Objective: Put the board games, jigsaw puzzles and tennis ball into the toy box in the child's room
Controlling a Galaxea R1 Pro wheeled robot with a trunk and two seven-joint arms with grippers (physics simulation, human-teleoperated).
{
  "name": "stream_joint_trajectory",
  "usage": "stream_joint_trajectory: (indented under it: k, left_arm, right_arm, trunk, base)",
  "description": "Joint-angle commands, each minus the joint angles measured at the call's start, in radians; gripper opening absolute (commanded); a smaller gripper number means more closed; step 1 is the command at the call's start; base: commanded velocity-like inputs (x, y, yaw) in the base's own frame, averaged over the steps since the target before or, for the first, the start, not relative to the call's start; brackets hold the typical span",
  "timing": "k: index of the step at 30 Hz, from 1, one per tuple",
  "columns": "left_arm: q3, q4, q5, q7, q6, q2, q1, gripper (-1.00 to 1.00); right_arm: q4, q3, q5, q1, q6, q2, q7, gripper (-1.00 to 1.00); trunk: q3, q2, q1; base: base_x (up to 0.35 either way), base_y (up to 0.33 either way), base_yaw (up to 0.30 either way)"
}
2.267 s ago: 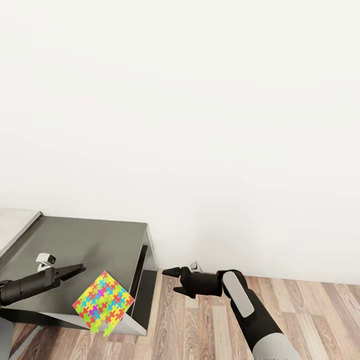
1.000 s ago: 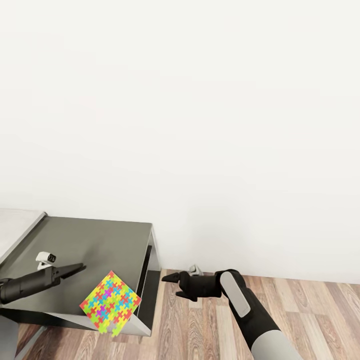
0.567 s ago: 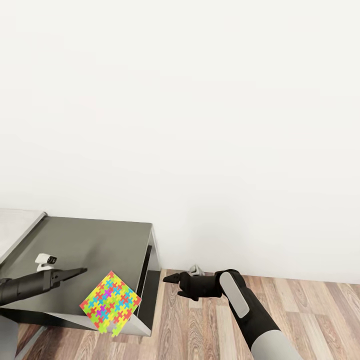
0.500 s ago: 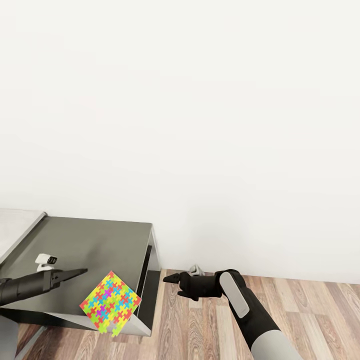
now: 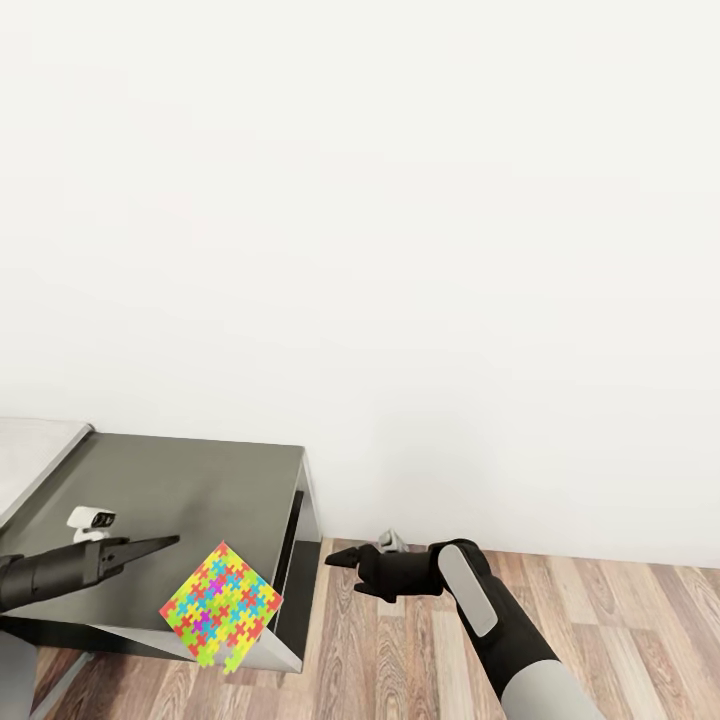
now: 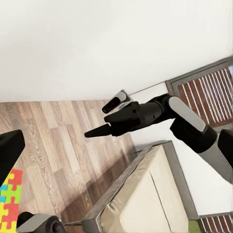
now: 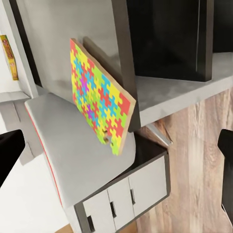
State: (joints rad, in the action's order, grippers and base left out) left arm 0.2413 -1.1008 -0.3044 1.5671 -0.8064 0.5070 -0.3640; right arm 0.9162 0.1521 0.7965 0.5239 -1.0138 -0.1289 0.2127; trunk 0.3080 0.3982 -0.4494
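Note:
A jigsaw puzzle (image 5: 222,605) of bright yellow, blue, pink and green pieces lies on the front right corner of the table's dark grey section (image 5: 190,480), overhanging the edge. The right wrist view shows the same puzzle (image 7: 99,97), and its corner shows in the left wrist view (image 6: 7,204). My left gripper (image 5: 168,544) hovers over the dark top just left of the puzzle, open, one finger (image 6: 9,155) at the picture's edge. My right gripper (image 5: 342,572) hangs open over the floor right of the table, empty, pointing at the puzzle.
A white wall stands close behind the table. Wood-plank floor (image 5: 420,650) spreads to the right. The table's light grey top (image 7: 73,145) and white drawer fronts (image 7: 121,199) lie beyond the puzzle. The bed (image 6: 141,194) is beyond the right arm (image 6: 184,116).
The view shifted a little early on, so the camera moved. Over the last second my left gripper has slid slightly right toward the puzzle and looks slimmer. The puzzle has not moved.

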Motion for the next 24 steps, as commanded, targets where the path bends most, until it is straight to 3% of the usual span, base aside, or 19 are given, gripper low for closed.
stream_joint_trajectory:
  k: [1,5,12,24]
  left_arm:
    - [0.0,-0.007,-0.007,0.004,-0.013,0.0,0.004,1.0]
    - [0.001,-0.038,-0.032,0.004,-0.02,0.001,0.025,1.0]
    - [0.001,-0.09,-0.056,0.004,-0.042,0.001,0.054,1.0]
    - [0.001,-0.107,-0.062,0.004,-0.049,0.0,0.06,1.0]
  right_arm:
    - [0.0,-0.001,-0.011,0.001,-0.003,0.0,0.009,1.0]
    - [-0.001,0.0,-0.01,0.001,-0.002,-0.001,0.01,1.0]
    - [-0.001,0.032,-0.01,0.001,-0.001,0.0,0.014,1.0]
    - [0.004,0.06,-0.01,0.001,0.014,-0.001,0.018,1.0]
  trunk:
    - [0.002,0.002,-0.001]
    - [0.002,0.002,-0.001]
    - [0.024,0.051,-0.027]
    - [0.061,0.135,-0.073]
  base:
    - [0.0,0.0,0.0]
    - [0.0,0.0,0.0]
    - [0.0,0.0,0.0]
    - [0.0,0.0,0.0]
